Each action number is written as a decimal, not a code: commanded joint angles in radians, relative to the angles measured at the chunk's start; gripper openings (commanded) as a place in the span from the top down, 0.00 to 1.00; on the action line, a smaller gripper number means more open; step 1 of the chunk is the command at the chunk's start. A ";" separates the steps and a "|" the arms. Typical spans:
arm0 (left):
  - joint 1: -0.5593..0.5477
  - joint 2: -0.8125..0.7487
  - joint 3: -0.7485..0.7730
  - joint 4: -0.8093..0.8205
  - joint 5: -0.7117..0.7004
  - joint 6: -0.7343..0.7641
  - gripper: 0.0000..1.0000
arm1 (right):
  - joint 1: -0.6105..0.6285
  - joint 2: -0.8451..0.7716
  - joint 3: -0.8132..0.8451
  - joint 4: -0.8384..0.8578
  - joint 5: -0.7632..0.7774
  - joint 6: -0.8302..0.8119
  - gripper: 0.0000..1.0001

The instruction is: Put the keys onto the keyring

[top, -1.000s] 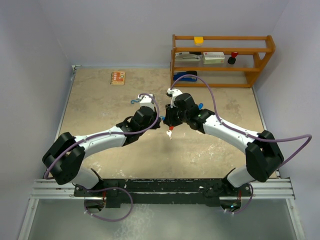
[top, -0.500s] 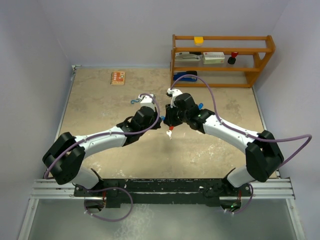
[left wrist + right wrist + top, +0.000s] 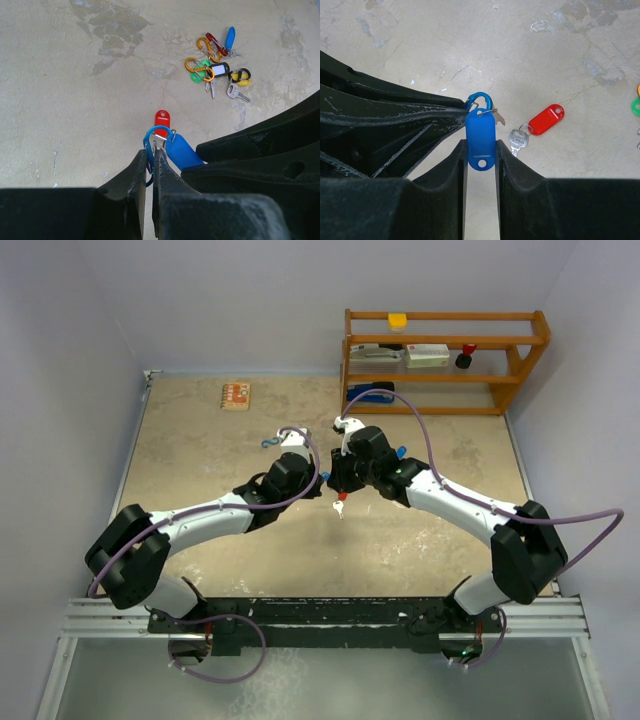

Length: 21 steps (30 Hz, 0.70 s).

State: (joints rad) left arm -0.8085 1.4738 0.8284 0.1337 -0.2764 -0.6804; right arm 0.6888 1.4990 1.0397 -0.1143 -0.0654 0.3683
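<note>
Pinching blue clip [image 3: 148, 142]: left gripper [image 3: 151, 154] fully closed. Right gripper [image 3: 481, 146] part-width, clamped on blue key tag [image 3: 481, 134].

Six plastic-headed keys [image 3: 161, 119] (two of them blue), two orange clips [image 3: 204, 46], two blue clips [image 3: 148, 145].

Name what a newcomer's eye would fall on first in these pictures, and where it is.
The two arms meeting nose to nose at mid-table: the right gripper clamps a blue key tag, while the left gripper pinches a blue clip right against it. Farther off on the table lies a bright heap of coloured clips and keys.
</note>
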 commanded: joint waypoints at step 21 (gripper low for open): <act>-0.017 -0.061 -0.012 -0.003 -0.003 -0.011 1.00 | -0.001 -0.002 0.033 0.022 0.005 0.027 0.77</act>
State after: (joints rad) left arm -0.8188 1.4628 0.8257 0.1173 -0.2764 -0.6807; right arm 0.6888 1.4990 1.0397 -0.1146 -0.0662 0.3801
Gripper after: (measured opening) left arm 0.021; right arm 0.262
